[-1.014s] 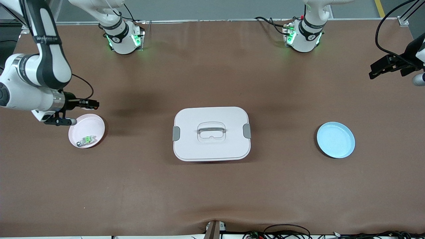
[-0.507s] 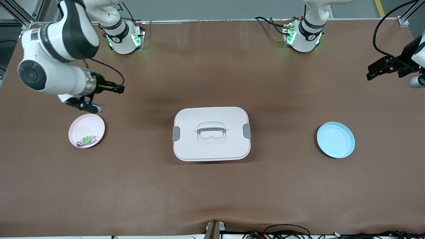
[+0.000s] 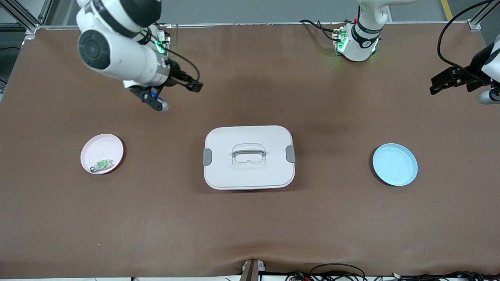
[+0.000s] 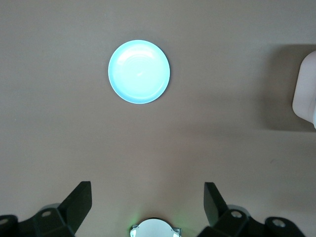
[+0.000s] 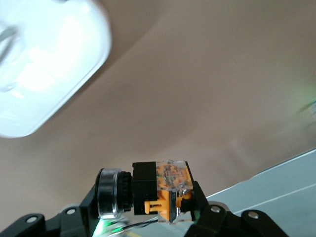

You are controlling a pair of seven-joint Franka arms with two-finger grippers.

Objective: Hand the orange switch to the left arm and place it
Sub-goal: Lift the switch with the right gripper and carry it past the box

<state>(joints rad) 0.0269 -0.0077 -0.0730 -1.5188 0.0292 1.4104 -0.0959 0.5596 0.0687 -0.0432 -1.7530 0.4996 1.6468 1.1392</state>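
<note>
The orange switch [image 5: 163,183], black with an orange and clear back and a round cap, is clamped sideways in my right gripper [image 5: 147,198]. In the front view the right gripper [image 3: 194,86] is in the air over the bare table between the right arm's base and the box [image 3: 249,157]; the switch is hidden there. The white lidded box also shows in the right wrist view [image 5: 44,64]. My left gripper [image 3: 440,83] hangs open and empty at the left arm's end of the table, its fingers [image 4: 79,198] wide apart.
A pink plate [image 3: 103,145] at the right arm's end holds a green-and-silver switch [image 3: 102,165]. An empty blue plate [image 3: 395,164] lies at the left arm's end and shows in the left wrist view [image 4: 139,71]. The box's corner [image 4: 306,94] shows there too.
My right arm has swung up from beside the pink plate toward the table's middle. My left gripper has barely shifted.
</note>
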